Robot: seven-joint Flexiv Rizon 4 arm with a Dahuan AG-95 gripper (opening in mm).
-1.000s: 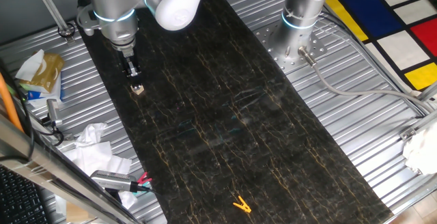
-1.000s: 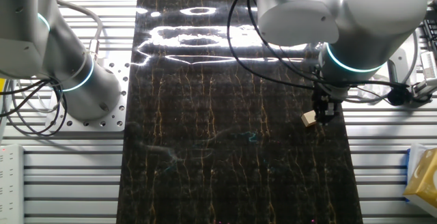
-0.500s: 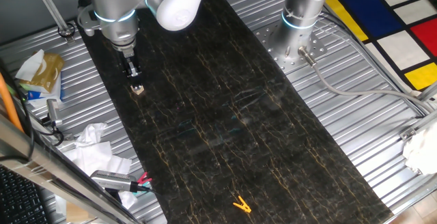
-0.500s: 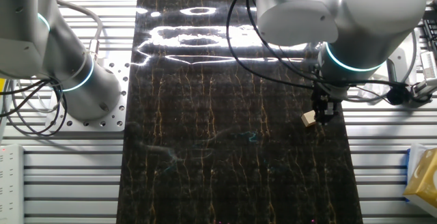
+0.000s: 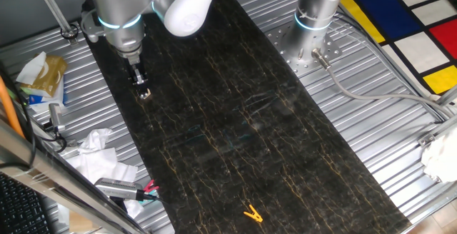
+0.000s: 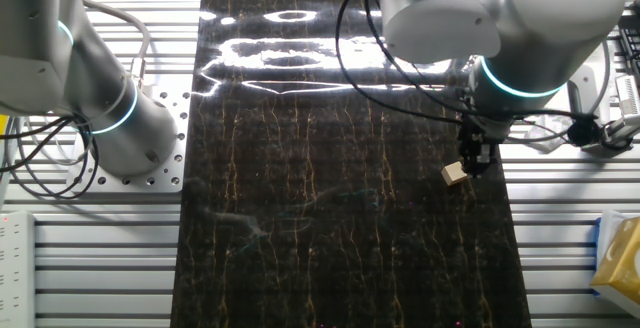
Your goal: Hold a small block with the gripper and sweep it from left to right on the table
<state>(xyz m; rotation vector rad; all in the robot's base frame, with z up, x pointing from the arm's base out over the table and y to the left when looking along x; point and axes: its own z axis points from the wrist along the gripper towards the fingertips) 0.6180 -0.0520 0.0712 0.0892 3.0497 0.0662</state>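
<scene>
The gripper (image 6: pixel 476 160) points down at one edge of the black table (image 6: pixel 330 238). The small block (image 6: pixel 456 174) sits at its tip, on the table. I cannot tell if the jaws are squeezing it or just touching. If the hold is weak, the block could slip out and stay behind when sweeping starts.

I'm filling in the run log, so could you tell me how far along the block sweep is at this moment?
Done: the gripper has reached the small block, whose tips meet it near one long edge of the table. In hand: the grasp; whether the fingers actually clamp the block cannot be told. Left: the whole sweep, since the block sits at that edge and the dark tabletop beyond it is uncrossed.
</scene>
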